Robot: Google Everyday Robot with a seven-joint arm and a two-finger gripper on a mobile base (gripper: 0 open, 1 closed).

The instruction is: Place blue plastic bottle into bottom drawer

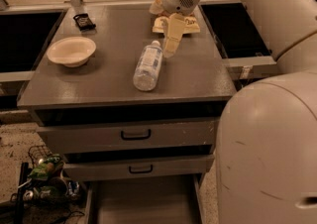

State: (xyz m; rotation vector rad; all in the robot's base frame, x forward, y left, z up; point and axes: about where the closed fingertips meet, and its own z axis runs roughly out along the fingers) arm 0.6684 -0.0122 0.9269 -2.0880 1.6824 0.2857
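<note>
The blue plastic bottle (148, 66), clear and ribbed with a pale label and white cap, lies on its side near the middle of the grey cabinet top (198, 77), cap pointing away. My gripper (170, 52) hangs from the cream arm just right of the bottle's cap end, a little above the surface and holding nothing. The bottom drawer (143, 200) is pulled open below the two upper drawers, and its flat grey floor holds nothing.
A white bowl (72, 50) sits at the left of the top. A snack bag (190, 25) lies at the back behind the gripper, and a small black object (84, 21) at the back left. A wire basket (45, 173) of clutter stands on the floor left.
</note>
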